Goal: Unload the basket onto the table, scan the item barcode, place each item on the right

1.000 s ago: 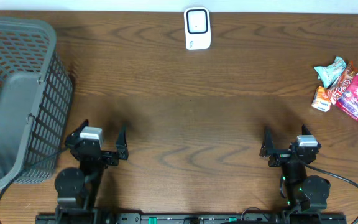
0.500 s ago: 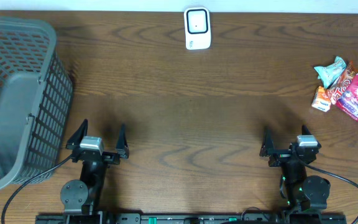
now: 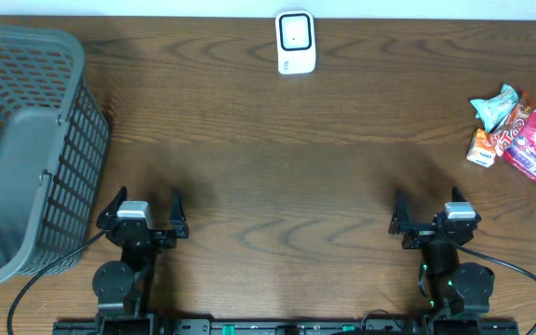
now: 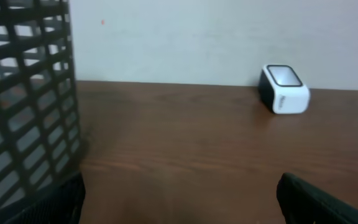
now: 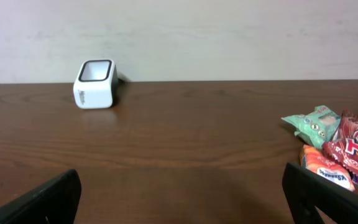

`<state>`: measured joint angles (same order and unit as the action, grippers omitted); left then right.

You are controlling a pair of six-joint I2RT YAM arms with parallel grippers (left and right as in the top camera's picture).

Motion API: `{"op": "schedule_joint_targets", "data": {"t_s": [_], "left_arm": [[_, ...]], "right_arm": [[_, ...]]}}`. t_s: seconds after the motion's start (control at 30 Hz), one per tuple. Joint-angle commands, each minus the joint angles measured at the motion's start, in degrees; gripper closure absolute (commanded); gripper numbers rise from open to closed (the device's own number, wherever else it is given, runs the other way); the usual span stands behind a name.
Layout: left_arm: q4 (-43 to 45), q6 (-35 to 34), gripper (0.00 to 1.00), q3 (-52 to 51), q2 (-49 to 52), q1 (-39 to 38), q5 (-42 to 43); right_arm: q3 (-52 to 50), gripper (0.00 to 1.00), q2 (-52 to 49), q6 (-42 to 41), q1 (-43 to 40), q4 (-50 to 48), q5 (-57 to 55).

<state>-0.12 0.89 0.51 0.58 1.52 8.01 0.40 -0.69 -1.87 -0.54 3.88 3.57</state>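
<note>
Dark wood-grain table [image 3: 277,177], smooth with a soft sheen; matt grey plastic basket [image 3: 82,158]; glossy white plastic scanner [image 3: 296,43]; shiny, crinkled wrappers [image 3: 521,135].

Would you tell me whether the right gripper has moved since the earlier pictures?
No. The right gripper sits just as far from the snacks as before.
</note>
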Motion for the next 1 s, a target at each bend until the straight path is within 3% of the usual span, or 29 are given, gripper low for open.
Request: {"op": "schedule_joint_targets", "data": {"t_s": [0.0, 0.97], "left_arm": [[-3.5, -0.46, 0.02, -0.28, -0.5, 0.61, -0.11], [-3.34, -1.16, 0.02, -0.28, -0.48, 0.61, 0.11]], "right_arm": [[-0.09, 0.01, 0.35, 0.83, -0.33, 0.22, -0.26], [-0.09, 0.01, 0.35, 0.83, -0.33, 0.22, -0.26]]}}
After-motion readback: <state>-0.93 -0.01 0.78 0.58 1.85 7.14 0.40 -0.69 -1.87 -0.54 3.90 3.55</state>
